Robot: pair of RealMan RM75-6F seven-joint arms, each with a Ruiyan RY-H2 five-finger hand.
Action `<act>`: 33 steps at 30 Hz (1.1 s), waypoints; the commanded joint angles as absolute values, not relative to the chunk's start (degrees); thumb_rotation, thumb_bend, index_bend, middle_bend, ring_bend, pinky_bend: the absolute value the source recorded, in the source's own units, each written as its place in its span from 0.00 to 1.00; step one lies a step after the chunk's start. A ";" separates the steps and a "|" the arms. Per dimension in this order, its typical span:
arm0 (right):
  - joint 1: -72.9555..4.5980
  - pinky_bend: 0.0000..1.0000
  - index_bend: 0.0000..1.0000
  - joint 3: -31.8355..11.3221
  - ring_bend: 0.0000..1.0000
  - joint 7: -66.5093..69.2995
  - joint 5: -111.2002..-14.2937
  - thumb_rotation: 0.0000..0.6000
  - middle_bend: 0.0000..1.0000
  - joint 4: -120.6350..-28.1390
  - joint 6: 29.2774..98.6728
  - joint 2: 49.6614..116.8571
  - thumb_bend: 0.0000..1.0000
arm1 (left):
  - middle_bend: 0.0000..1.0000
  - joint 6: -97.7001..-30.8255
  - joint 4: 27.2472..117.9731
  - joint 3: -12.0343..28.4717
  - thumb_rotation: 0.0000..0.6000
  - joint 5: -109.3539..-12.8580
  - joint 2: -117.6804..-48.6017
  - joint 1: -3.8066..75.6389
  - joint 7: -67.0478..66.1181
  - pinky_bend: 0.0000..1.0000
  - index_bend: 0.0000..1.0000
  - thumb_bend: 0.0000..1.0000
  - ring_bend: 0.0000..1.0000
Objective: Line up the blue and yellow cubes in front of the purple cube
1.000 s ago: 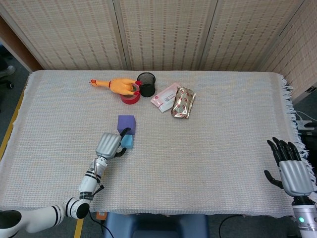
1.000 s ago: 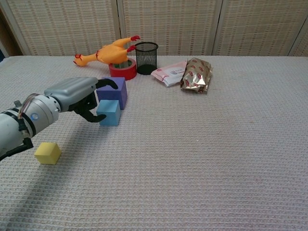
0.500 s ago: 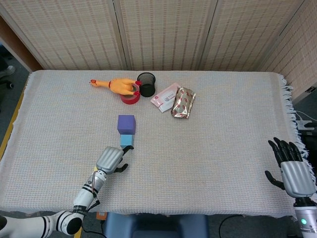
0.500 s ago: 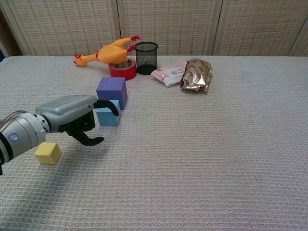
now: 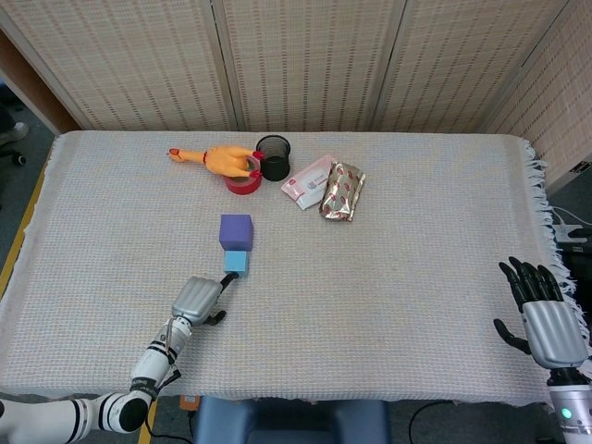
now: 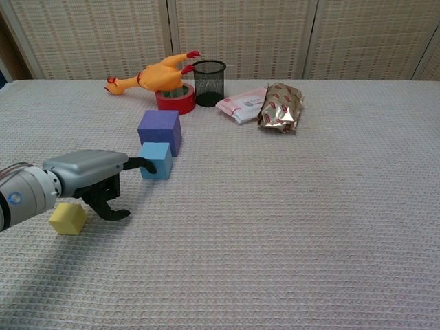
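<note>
The purple cube (image 5: 236, 230) (image 6: 159, 130) sits left of centre on the table. The blue cube (image 5: 236, 261) (image 6: 157, 160) rests directly in front of it, touching it. The yellow cube (image 6: 67, 218) lies apart at the front left, visible only in the chest view, just below my left hand. My left hand (image 5: 197, 298) (image 6: 86, 179) hovers low between the blue and yellow cubes and holds nothing. One finger stretches toward the blue cube's near left corner; I cannot tell if it touches. My right hand (image 5: 546, 320) stays off the table's front right corner, fingers spread and empty.
At the back stand a rubber chicken (image 5: 215, 159), a red tape roll (image 5: 243, 183) and a black mesh cup (image 5: 273, 157). A pink packet (image 5: 308, 182) and a foil packet (image 5: 342, 191) lie to their right. The woven cloth (image 5: 407, 277) covers the table.
My left hand has moved away from the blue cube and drawn back toward the front left, now over the yellow cube. The blue cube stays before the purple one. The right hand barely moved.
</note>
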State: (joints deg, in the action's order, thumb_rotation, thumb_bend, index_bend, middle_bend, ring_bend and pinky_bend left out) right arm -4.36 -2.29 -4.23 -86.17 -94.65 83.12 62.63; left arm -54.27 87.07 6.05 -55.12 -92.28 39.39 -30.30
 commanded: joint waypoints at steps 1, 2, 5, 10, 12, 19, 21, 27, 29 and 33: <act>-4.37 0.00 0.00 -2.37 0.00 -4.29 -86.03 1.00 0.00 -94.57 83.08 62.72 0.04 | 1.00 -53.41 86.91 6.29 1.00 -54.17 -92.00 39.99 -30.32 1.00 0.15 0.35 1.00; -4.38 0.00 0.00 -2.40 0.00 -4.33 -85.96 1.00 0.00 -94.56 83.06 62.72 0.04 | 1.00 -53.25 86.73 6.38 1.00 -54.05 -92.06 40.11 -30.11 1.00 0.15 0.35 1.00; -4.49 0.00 0.00 -2.40 0.00 -4.38 -85.85 1.00 0.00 -94.59 82.79 62.73 0.04 | 1.00 -52.71 85.62 6.80 1.00 -53.60 -92.23 40.61 -29.42 1.00 0.15 0.35 1.00; -4.52 0.00 0.00 -2.55 0.00 -4.48 -85.46 1.00 0.00 -94.41 82.66 62.80 0.04 | 1.00 -51.69 84.23 7.58 1.00 -52.45 -92.17 41.36 -28.16 1.00 0.15 0.35 1.00; -4.56 0.00 0.00 -2.57 0.00 -4.55 -85.31 1.00 0.00 -94.36 82.53 62.85 0.04 | 1.00 -51.42 83.99 7.67 1.00 -52.23 -92.11 41.56 -27.72 1.00 0.15 0.35 1.00; -4.55 0.00 0.00 -2.66 0.00 -4.73 -85.21 1.00 0.00 -94.39 82.63 62.95 0.04 | 1.00 -51.10 83.92 7.45 1.00 -52.17 -91.98 41.98 -26.78 1.00 0.15 0.35 1.00; -4.53 0.00 0.00 -2.65 0.00 -4.71 -85.22 1.00 0.00 -94.42 82.66 62.94 0.04 | 1.00 -51.38 84.19 7.37 1.00 -52.32 -91.93 41.97 -26.56 1.00 0.15 0.35 1.00; -4.39 0.00 0.00 -2.48 0.00 -4.54 -85.72 1.00 0.00 -94.62 83.01 62.79 0.04 | 1.00 -54.02 87.39 6.57 1.00 -54.15 -90.44 40.99 -26.35 1.00 0.18 0.35 1.00; -4.37 0.00 0.00 -2.37 0.00 -4.43 -85.94 1.00 0.00 -94.72 83.03 62.72 0.04 | 1.00 -55.35 89.13 6.22 1.00 -55.18 -89.53 40.37 -26.23 1.00 0.19 0.35 1.00; -4.27 0.00 0.00 -2.13 0.00 -3.99 -86.57 1.00 0.00 -94.90 83.28 62.51 0.04 | 1.00 -58.77 94.34 4.27 1.00 -59.30 -85.63 37.99 -25.25 1.00 0.20 0.35 1.00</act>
State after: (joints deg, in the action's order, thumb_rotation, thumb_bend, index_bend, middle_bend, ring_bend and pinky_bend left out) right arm -4.29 -2.16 -4.03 -86.54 -94.87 83.25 62.54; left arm -56.86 91.72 5.54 -57.10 -87.93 39.50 -25.92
